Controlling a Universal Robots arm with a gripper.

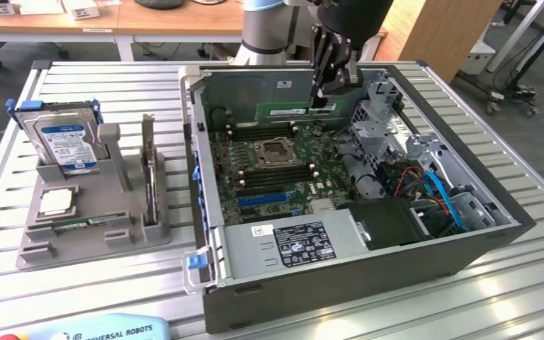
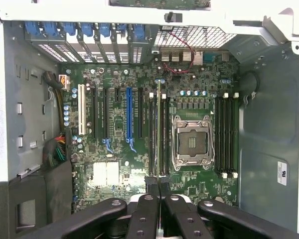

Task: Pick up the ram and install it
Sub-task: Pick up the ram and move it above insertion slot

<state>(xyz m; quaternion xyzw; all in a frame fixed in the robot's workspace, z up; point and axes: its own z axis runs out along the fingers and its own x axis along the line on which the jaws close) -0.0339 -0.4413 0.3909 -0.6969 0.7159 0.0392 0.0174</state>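
Slatted metal table (image 1: 527, 290) carries an open computer case (image 1: 348, 287) lying on its side, with a grey fixture (image 1: 93, 244) beside it on the exterior view's left that props up a blue-labelled hard drive (image 1: 64, 142). Above the far part of the case the gripper (image 1: 321, 99) reaches down, its fingers pinched together on the ram (image 1: 283, 110), so the jaws are clamped on the stick with no gap showing to either side. The grip sits partway along the ram. The rest of the green board runs out from the fingertips toward the exterior view's left and right, roughly level and parallel to the case's far wall. It stands on its thin edge above the motherboard (image 1: 253, 180), not yet seated in any slot. From the wrist view the ram (image 2: 158, 129) appears edge-on as a thin line leading away from the gripper (image 2: 159, 183), lined up lengthwise with the long memory slots (image 2: 164, 134) just beside the processor socket (image 2: 193, 144).
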